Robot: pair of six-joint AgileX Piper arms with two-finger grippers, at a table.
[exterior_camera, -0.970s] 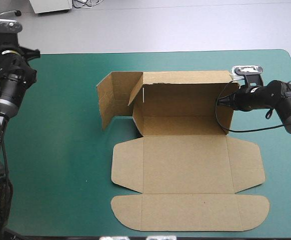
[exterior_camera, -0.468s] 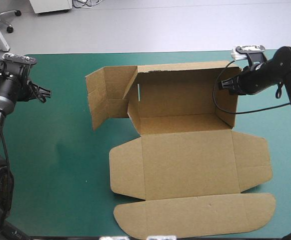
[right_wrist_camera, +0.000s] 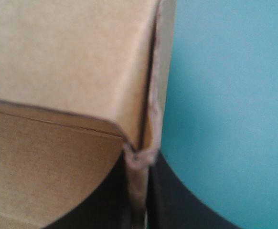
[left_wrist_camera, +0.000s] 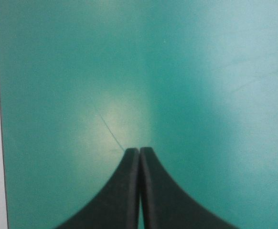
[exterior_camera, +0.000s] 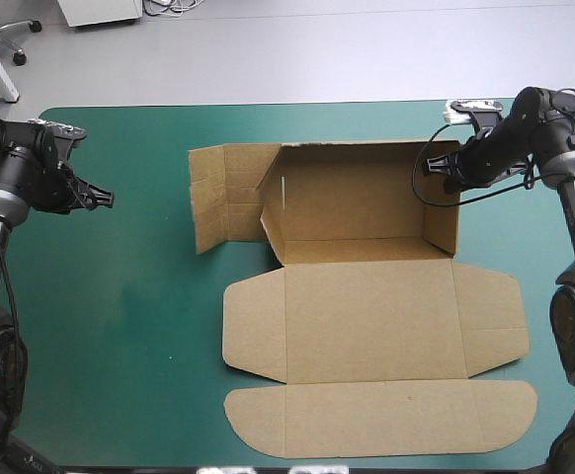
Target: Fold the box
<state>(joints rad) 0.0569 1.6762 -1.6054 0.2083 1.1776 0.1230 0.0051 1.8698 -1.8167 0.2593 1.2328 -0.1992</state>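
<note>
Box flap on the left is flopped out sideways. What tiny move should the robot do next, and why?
Probably bring the left hand toward that flap to swing it in. That hand is shut over bare teal-green cover, apart from the box, while the right hand pinches the right wall.

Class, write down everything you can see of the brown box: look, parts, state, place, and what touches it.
The box is one cut sheet of plain brown board, half folded, on the teal-green cover. Its back wall and right side wall stand upright; the left side panel stands splayed outward, untucked. The lid panels lie flat toward the near edge, ending in a round-cornered flap. The right hand is shut on the right wall's upper edge.
</note>
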